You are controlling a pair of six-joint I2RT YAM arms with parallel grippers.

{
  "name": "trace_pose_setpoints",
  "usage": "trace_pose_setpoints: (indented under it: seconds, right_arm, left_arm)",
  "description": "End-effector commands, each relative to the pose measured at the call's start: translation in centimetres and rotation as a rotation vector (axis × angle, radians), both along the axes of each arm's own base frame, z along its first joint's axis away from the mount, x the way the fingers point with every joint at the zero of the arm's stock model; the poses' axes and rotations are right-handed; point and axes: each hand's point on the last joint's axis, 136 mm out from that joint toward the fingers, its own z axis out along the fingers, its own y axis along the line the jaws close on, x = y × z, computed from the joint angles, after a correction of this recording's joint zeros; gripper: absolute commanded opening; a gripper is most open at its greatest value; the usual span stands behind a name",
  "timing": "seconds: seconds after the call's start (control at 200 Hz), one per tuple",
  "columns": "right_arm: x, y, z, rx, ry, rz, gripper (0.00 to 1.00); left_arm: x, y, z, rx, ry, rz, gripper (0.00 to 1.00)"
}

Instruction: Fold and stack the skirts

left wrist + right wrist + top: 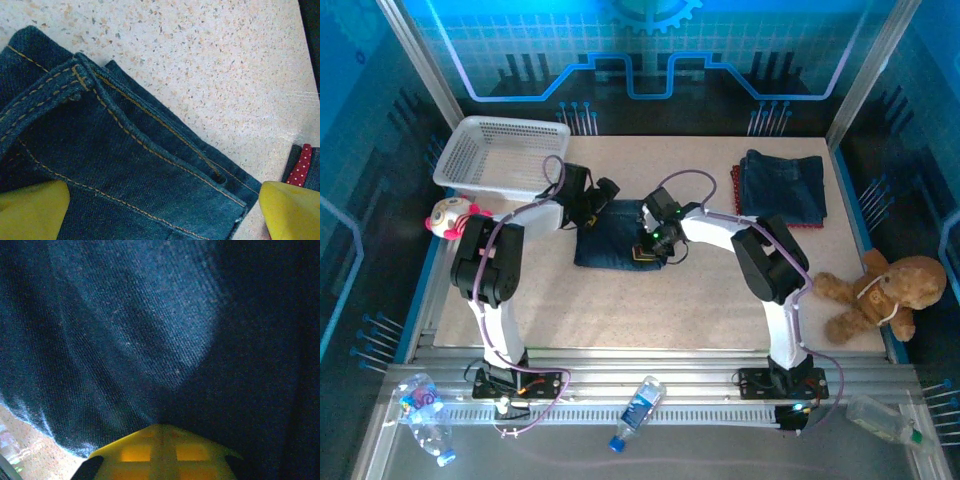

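1. Currently the right gripper (652,246) is clamped on a thin pinch of the denim skirt (608,238). In the right wrist view the cloth creases run straight into its closed tips. Risk: the pinch looks shallow, so a lift or drag could let it slip out, or take only the top layer and open the fold.
2. The left gripper (604,194) is spread wide over the skirt's far edge, holding nothing. Its fingers (31,210) straddle the stitched hem. Risk: closing from here may catch one layer or miss, skewing the fold.
3. The skirt sits mid-table (720,300), between both arms, well apart from the stack (782,185) at the far right corner.
4. Looks: dark blue denim, orange stitching, hem layers staggered rather than flush. Roughly rectangular from above; the fold looks unfinished.
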Motion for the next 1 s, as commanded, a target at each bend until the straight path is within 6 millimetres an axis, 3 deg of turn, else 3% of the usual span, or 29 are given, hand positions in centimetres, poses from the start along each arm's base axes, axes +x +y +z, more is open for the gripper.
trace_pose_setpoints:
  seconds: [0.0, 0.08, 0.14, 0.165, 0.22, 0.25, 0.315, 0.41, 0.58, 0.76, 0.995]
  right_arm:
    - [-0.5, -0.4, 1.6, 0.043, 0.005, -0.007, 0.17]
    - [0.7, -0.7, 5.2, 0.112, -0.074, -0.034, 0.41]
    - [1.7, -1.8, 6.7, 0.126, -0.106, -0.09, 0.51]
    - [2.2, -2.5, 6.9, 0.124, -0.109, -0.121, 0.55]
    - [3.1, -4.0, 6.8, 0.118, -0.104, -0.196, 0.75]
    - [3.6, -4.9, 6.5, 0.112, -0.099, -0.237, 0.79]
    - [4.5, -6.5, 5.6, 0.098, -0.077, -0.304, 1.0]
    - [5.6, -7.7, 4.6, 0.084, -0.057, -0.338, 1.0]
    - [6.6, -7.6, 3.0, 0.057, -0.04, -0.32, 1.0]
    - [5.9, -5.3, 1.3, 0.097, 0.03, -0.242, 0.97]
    - [5.0, -0.8, 2.8, 0.24, 0.013, -0.131, 0.94]
  left_arm:
    - [-0.2, 0.7, -0.1, 0.078, 0.042, -0.022, 0.99]
    - [-0.1, 1.4, 1.2, 0.123, 0.029, -0.017, 0.99]
    - [-0.1, 1.0, 2.4, 0.102, 0.012, -0.034, 0.99]
    - [-0.1, 0.6, 3.1, 0.084, 0.004, -0.042, 0.99]
    - [-0.4, -0.3, 4.4, 0.052, -0.015, -0.065, 0.99]
    - [-0.6, -0.6, 4.9, 0.042, -0.023, -0.07, 0.99]
    - [-1.2, -1.3, 5.4, 0.021, -0.036, -0.087, 0.99]
    - [-1.7, -1.6, 3.9, 0.001, -0.006, -0.098, 0.99]
    - [-2.7, -2.3, 0.0, -0.038, 0.096, -0.117, 0.99]
    - [-3.6, -2.1, -2.6, -0.03, 0.159, -0.105, 0.99]
    - [-4.9, -1.7, -3.8, -0.022, 0.193, -0.1, 0.99]
